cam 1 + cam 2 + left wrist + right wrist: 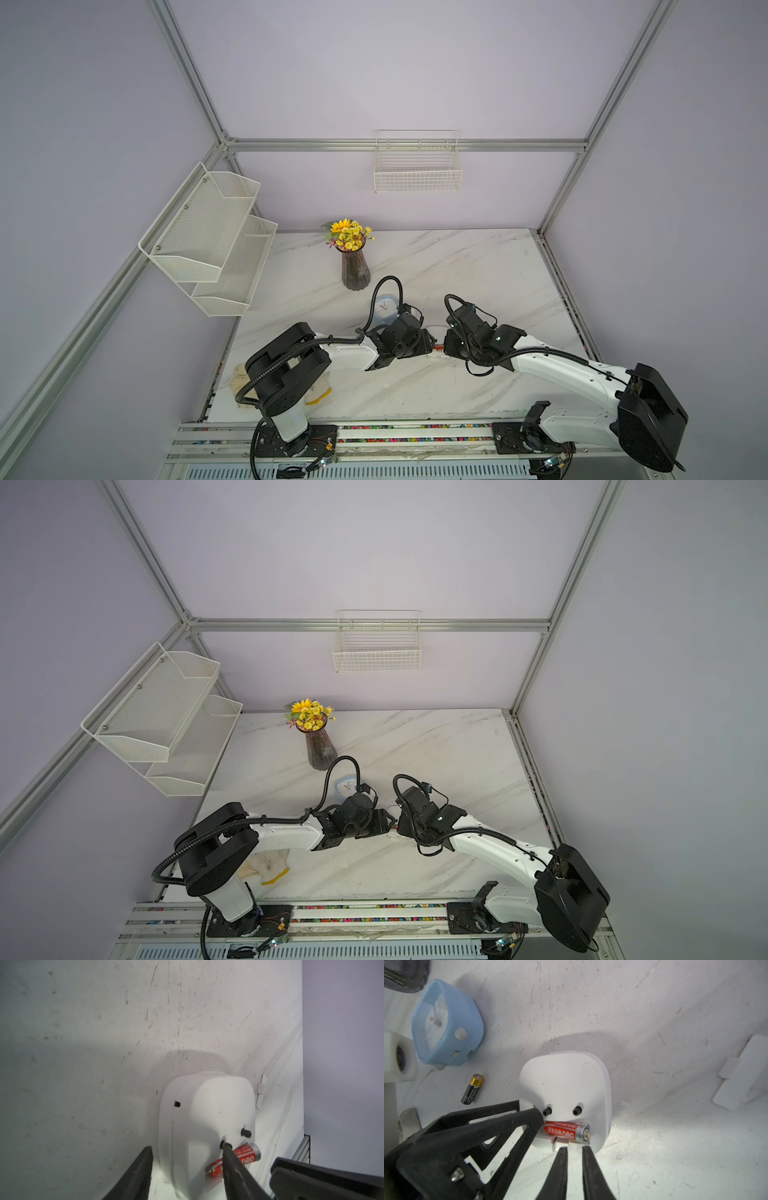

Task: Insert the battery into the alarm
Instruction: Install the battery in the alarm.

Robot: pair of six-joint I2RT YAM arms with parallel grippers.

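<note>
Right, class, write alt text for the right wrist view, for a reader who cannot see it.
A red battery sits in the open compartment of a white alarm lying face down. The left gripper is at the battery's end, and the right gripper hovers just short of the alarm, empty. A blue clock and a black battery lie beyond.

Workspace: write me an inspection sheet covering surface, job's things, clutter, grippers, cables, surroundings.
Surface: white marbled tabletop, scuffed.
Job's things: white rounded plastic alarm clock face down; red cylindrical battery lies in its open rear slot, seating unclear.
Clutter: blue plastic alarm clock, black-and-gold battery, white flat plastic cover, dark ribbed vase of yellow flowers, cloth glove.
Grippers: left gripper open, one fingertip at red battery's end; right gripper narrowly open, empty.
Cables: black corrugated conduits loop above both arms; nothing snagged seen.
Surroundings: white wire basket, white mesh two-tier shelf, aluminium frame.
</note>
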